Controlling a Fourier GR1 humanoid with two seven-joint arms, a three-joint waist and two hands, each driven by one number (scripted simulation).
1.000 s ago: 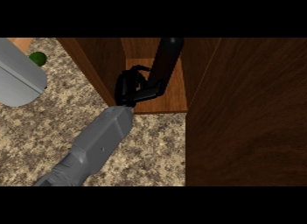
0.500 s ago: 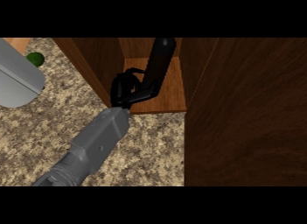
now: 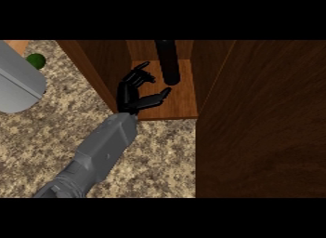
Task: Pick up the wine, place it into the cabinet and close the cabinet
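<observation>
Now our wine [image 3: 168, 60] stands inside the cabinet [image 3: 261, 130]; our left hand [image 3: 134, 90] beside it, fingers wide, holding nothing; closing the door remains.

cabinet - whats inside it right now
A dark wine bottle stands on the cabinet's wooden shelf, with the open left hand beside it, apart. The bottle's top is out of view.

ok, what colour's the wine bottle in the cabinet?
Black, standing on the cabinet shelf; wine bottle shows in the head view.
</observation>
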